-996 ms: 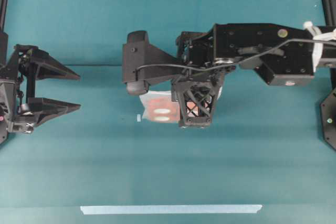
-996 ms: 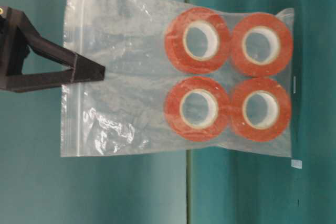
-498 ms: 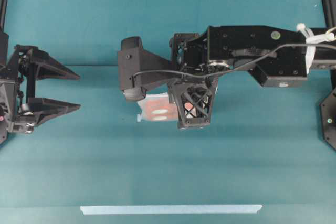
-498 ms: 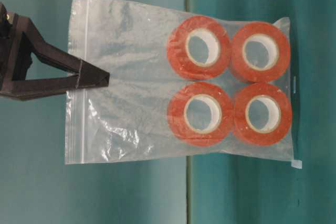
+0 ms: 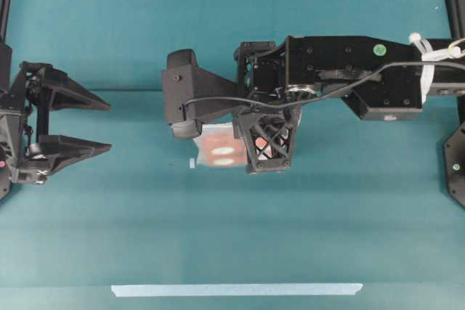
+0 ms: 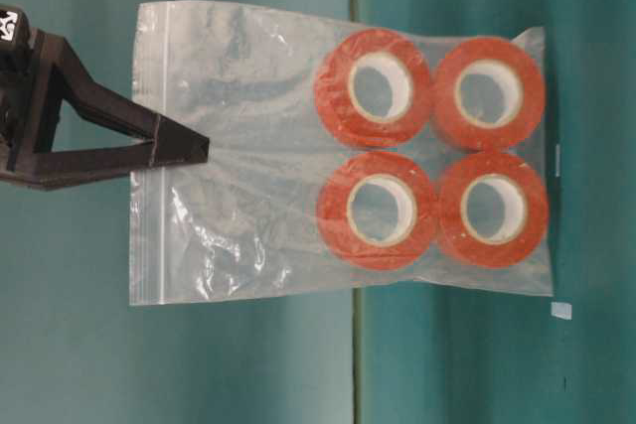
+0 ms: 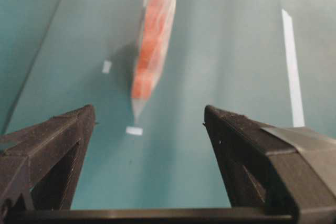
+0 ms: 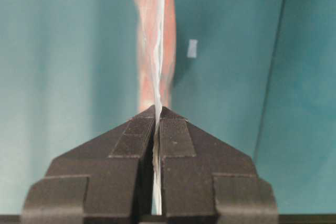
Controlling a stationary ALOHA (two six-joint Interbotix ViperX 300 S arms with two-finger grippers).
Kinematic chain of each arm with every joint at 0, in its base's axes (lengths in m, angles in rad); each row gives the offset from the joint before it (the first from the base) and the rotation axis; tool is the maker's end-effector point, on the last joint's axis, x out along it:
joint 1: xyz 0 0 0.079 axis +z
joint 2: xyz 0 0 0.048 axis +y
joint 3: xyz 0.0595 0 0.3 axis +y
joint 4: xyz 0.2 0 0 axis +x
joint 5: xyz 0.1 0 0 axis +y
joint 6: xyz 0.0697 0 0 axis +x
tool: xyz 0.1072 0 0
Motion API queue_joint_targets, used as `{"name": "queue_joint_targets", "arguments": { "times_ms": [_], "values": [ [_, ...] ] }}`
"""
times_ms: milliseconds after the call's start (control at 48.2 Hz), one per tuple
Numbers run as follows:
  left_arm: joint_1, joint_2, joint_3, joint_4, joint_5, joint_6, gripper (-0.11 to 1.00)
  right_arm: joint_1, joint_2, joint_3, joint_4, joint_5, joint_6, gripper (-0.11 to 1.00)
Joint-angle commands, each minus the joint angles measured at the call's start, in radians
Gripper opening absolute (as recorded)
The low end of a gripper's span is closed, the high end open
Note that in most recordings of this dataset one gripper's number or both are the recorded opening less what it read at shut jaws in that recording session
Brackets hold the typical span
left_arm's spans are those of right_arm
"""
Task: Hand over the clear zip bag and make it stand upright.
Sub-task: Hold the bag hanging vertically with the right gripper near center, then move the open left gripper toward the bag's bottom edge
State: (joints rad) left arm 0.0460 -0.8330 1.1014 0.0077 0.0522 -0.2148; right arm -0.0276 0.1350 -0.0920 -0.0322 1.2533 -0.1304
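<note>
My right pincer [image 8: 157,114] is clamped on the clear zip bag [image 6: 338,151], hanging mid-table — my left pincer [image 5: 105,127], at nine o'clock, gapes empty. Handover and standing remain.

You've got the clear zip bag [image 6: 343,151] hanging from its zip end, four orange-red tape rolls [image 6: 429,151] bunched at the bottom.

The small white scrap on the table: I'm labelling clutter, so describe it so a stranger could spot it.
On the teal table, look under the right gripper, which pinches the clear plastic zip bag of four orange-red tape rolls. The small white rectangular scrap lies just off the bag's lower corner. Unlike the long pale tape strip at the table's near edge, it is tiny.
</note>
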Motion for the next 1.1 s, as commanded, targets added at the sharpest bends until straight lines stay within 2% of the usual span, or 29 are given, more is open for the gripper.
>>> {"name": "queue_joint_targets", "arguments": {
  "times_ms": [0, 726, 809, 996, 1079],
  "values": [
    [0.002, 0.003, -0.012, 0.002, -0.005, 0.002, 0.91, -0.002, -0.011, -0.023, -0.003, -0.003, -0.006, 0.03],
    [0.000, 0.014, -0.008, 0.002, -0.023, 0.003, 0.91, 0.000, 0.008, -0.015, -0.003, -0.008, -0.002, 0.03],
    [0.000, 0.040, 0.009, 0.002, -0.089, 0.002, 0.91, -0.002, 0.008, -0.015, -0.003, -0.008, -0.002, 0.03],
    [-0.002, 0.115, 0.069, 0.002, -0.345, -0.005, 0.91, 0.000, 0.009, -0.014, -0.003, -0.006, 0.002, 0.03],
    [-0.005, 0.160, 0.067, 0.002, -0.413, -0.012, 0.91, 0.005, 0.009, -0.015, -0.003, -0.006, 0.003, 0.03]
  ]
}}
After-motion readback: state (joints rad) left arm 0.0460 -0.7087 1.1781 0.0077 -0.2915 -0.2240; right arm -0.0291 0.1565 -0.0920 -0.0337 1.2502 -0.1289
